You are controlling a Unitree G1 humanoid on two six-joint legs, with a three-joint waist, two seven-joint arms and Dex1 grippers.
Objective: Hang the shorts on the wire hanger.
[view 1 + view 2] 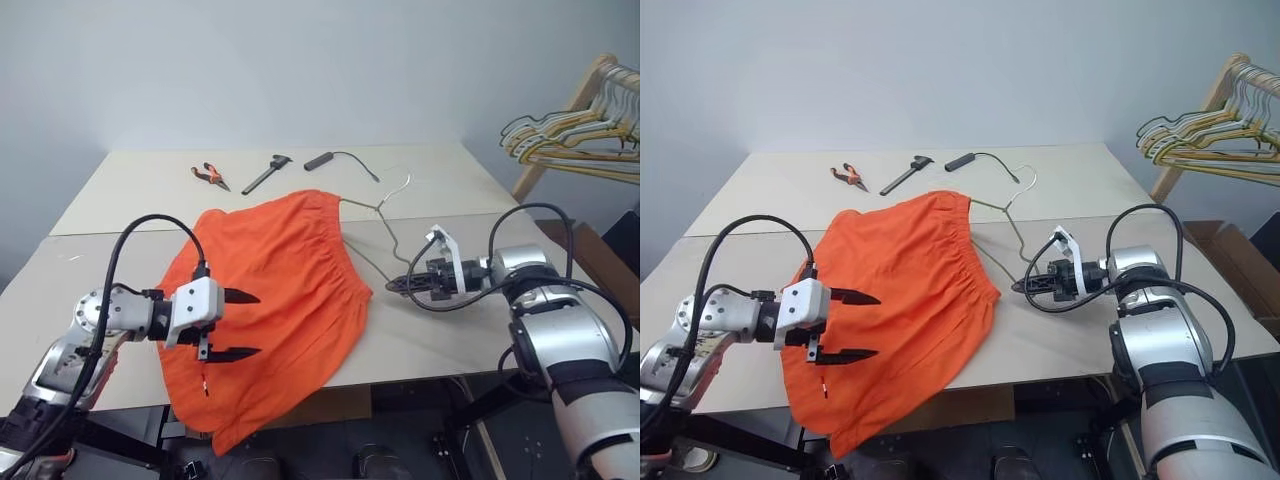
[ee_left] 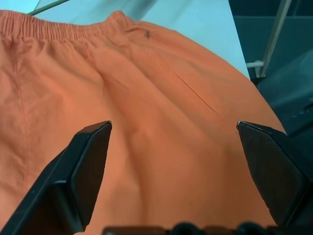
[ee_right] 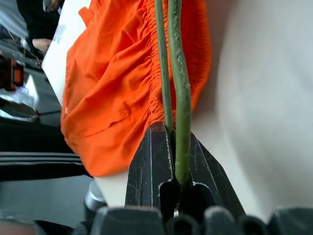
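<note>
Fingers of the right gripper (image 3: 173,161) are pressed together on the wire hanger (image 1: 1012,232), two strands of green-grey wire being pinched between them in the right wrist view. The left gripper (image 1: 236,324) is held wide apart over the shorts (image 1: 270,300), nothing being gripped; whether its lower finger brushes the cloth cannot be made out with certainty. The shorts are spread on the pale table (image 1: 420,330), one leg draped over the near edge, the gathered waistband turned towards the hanger, whose hook (image 1: 1025,180) is seen beyond them. Pliers (image 1: 209,176), a dark tool (image 1: 266,173) and a black cable (image 1: 340,158) are laid at the far side. A rack of hangers (image 1: 580,125) is stood before the grey wall at the right.
</note>
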